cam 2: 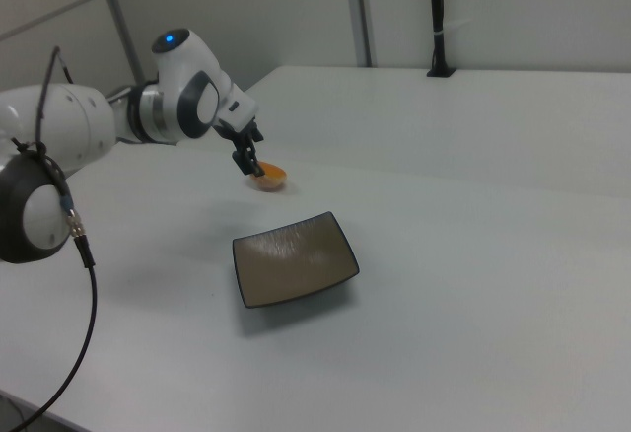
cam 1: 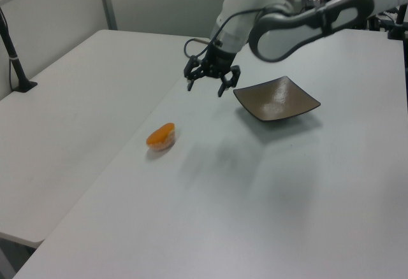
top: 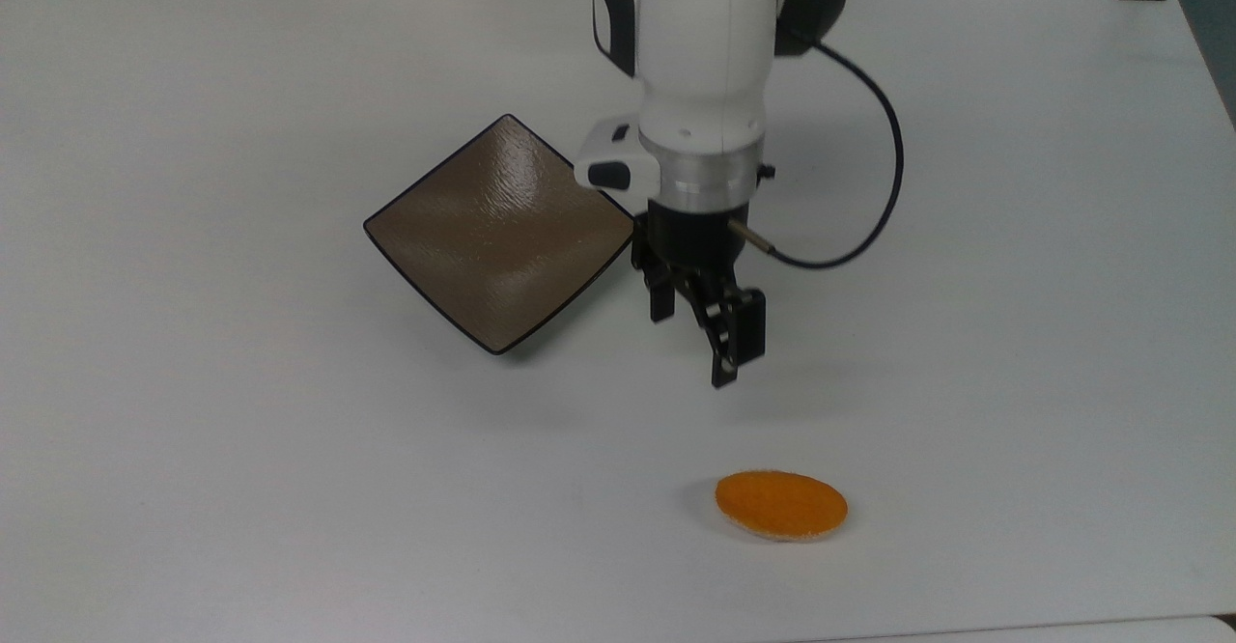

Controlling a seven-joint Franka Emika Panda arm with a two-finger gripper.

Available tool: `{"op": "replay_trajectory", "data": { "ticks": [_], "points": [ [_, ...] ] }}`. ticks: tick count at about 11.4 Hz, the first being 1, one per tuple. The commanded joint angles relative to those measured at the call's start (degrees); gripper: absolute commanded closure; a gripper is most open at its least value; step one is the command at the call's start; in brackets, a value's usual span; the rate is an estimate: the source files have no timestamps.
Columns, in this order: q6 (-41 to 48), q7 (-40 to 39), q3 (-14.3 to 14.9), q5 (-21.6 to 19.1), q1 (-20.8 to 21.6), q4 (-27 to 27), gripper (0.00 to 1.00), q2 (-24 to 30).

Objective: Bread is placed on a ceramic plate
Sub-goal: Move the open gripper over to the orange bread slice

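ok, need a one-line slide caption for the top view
Open claw above the white table, between the empty ceramic plate and the bread lying nearer the camera.

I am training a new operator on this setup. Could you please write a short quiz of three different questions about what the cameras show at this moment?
1. True or false: the bread already lies on the ceramic plate.
2. Multiple choice: the end effector is (A) shut on the bread, (B) open and holding nothing, (C) pressing on the plate.
3. Short answer: in the top view, is the end effector above the plate, or between the plate and the bread?

Key: 1. False, it lies on the white table. 2. B. 3. Between them.
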State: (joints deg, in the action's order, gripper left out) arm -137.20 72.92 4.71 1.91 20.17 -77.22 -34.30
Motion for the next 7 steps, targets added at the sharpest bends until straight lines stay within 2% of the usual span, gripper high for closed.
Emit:
{"op": "replay_trajectory", "data": {
  "ticks": [1,3,7],
  "points": [
    [-12.2,5.1,4.0,-0.3,2.7,5.1,0.00,-8.4],
    [-21.1,5.8,4.0,-0.9,2.7,5.1,0.00,-12.4],
    [-27.9,5.7,3.2,-0.9,2.7,5.1,0.00,-15.8]
  ]
}}
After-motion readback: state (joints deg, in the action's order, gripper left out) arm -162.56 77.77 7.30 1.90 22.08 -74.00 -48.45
